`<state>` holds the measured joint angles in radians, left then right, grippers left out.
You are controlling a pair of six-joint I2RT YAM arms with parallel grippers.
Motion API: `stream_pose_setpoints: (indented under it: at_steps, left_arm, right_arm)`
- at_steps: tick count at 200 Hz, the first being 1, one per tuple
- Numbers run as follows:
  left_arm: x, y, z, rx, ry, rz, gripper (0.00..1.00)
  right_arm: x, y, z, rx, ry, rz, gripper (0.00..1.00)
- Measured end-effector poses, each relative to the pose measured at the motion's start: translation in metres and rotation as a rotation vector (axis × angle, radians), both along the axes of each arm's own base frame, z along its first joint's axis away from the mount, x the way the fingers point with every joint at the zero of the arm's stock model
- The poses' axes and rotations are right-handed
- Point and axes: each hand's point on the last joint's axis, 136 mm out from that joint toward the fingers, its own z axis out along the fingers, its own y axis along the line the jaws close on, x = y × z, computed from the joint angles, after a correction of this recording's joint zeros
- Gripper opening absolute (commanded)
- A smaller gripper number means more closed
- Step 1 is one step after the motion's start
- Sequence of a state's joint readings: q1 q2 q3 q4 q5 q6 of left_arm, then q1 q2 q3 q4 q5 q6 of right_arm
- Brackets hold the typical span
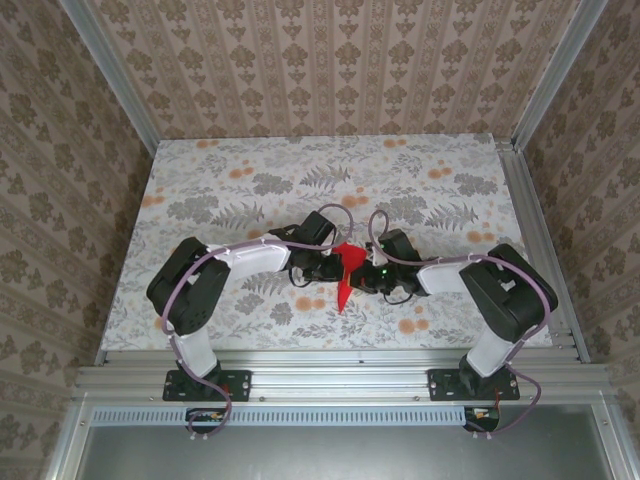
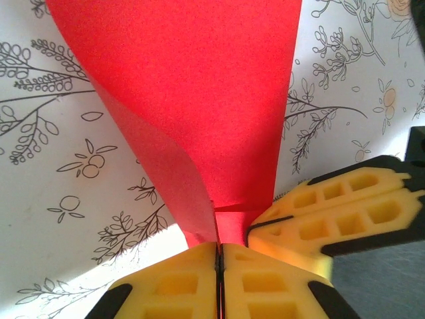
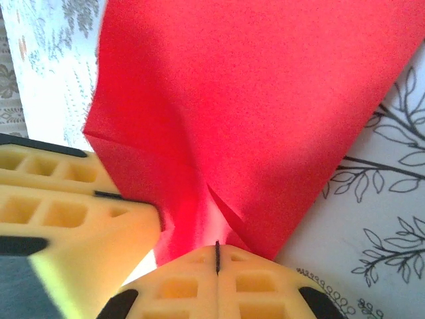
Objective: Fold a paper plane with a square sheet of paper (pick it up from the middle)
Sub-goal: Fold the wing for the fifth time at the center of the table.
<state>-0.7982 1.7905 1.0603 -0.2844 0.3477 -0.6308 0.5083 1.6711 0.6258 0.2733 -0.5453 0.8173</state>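
Walls (image 1: 330,60): flat panels in beige wallpaper with a repeating brown leaf-and-stripe print, along the top and both sides of the overhead view.
Table (image 1: 200,190): a wide rectangle with a matte pale covering printed with grey ferns and small orange flowers. A ribbed metal rail (image 1: 340,378) runs along its lower edge.
Arms: the left arm (image 1: 200,285) and the right arm (image 1: 505,290) have smooth black and white shells with looped greyish cables (image 1: 345,215). They bend inward and meet near frame centre.
Sheet of paper (image 1: 345,272): thin, matte and bright red, held between the two grippers at the centre of the overhead view. It is partly folded, with a sharp point hanging toward the lower edge. In the wrist views it fans wide from a narrow pinched base, one layer curling over another.
Left gripper (image 2: 219,249): blocky yellow fingers (image 2: 265,286) with square recesses and black edging. The jaws are pressed together on the paper's narrow end, at lower centre of the left wrist view.
Right gripper (image 3: 217,249): the same yellow build. The jaws are clamped on the paper's creased base, at lower centre of the right wrist view.
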Motion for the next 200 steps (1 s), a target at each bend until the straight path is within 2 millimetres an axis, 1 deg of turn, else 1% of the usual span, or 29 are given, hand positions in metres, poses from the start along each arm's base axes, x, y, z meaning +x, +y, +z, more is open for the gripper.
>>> stream_pose_setpoints:
  at_steps: [30, 89, 135, 200]
  left_arm:
    - [0.0, 0.0, 0.0, 0.001, -0.001, -0.004, 0.1]
    - [0.0, 0.0, -0.001, 0.002, -0.004, -0.01, 0.1]
    - [0.001, -0.003, 0.001, -0.005, -0.005, -0.016, 0.1]
    - [-0.002, -0.015, 0.007, -0.026, -0.006, -0.042, 0.1]
  right_arm:
    - [0.001, -0.003, 0.005, -0.004, -0.01, -0.01, 0.04]
    - [-0.006, -0.01, -0.005, -0.041, 0.03, -0.017, 0.03]
    - [-0.007, -0.012, -0.013, -0.062, 0.046, -0.022, 0.03]
    - [-0.007, -0.012, -0.013, -0.056, 0.047, -0.019, 0.02]
